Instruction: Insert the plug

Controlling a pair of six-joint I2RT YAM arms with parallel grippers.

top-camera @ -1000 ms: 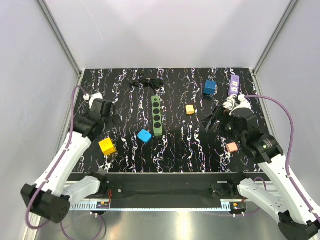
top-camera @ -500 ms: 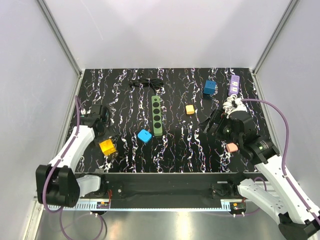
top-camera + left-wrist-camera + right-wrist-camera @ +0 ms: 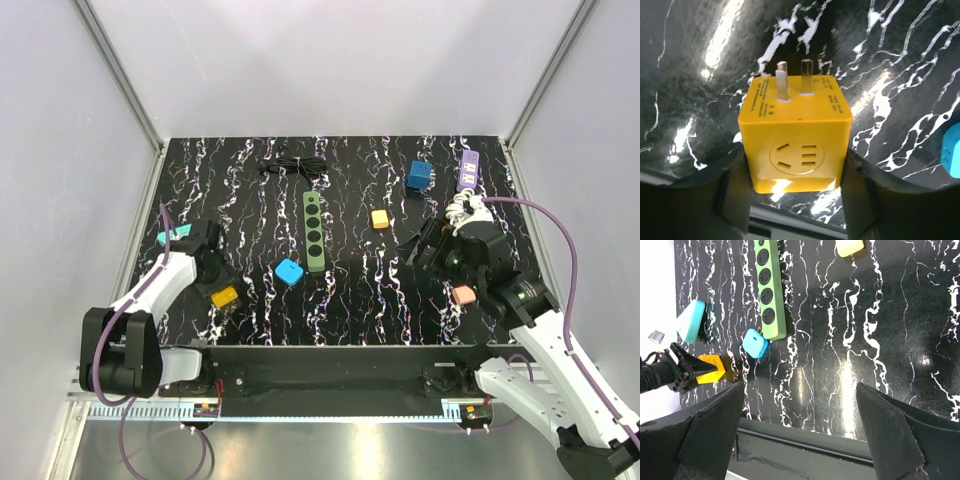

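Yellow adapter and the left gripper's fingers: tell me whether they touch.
Touching. The left wrist view shows both fingers of the left gripper flush against the sides of the yellow adapter, with no gap.

A black tabletop point(image 3: 350, 300) veined with white (glossy, catching bright glare streaks) fills the middle of the frame, boxed by plain white walls point(image 3: 330, 60) at the back and sides, slanting aluminium posts point(image 3: 120, 75) in the upper corners, and a brushed metal ledge point(image 3: 350, 455) along the bottom.
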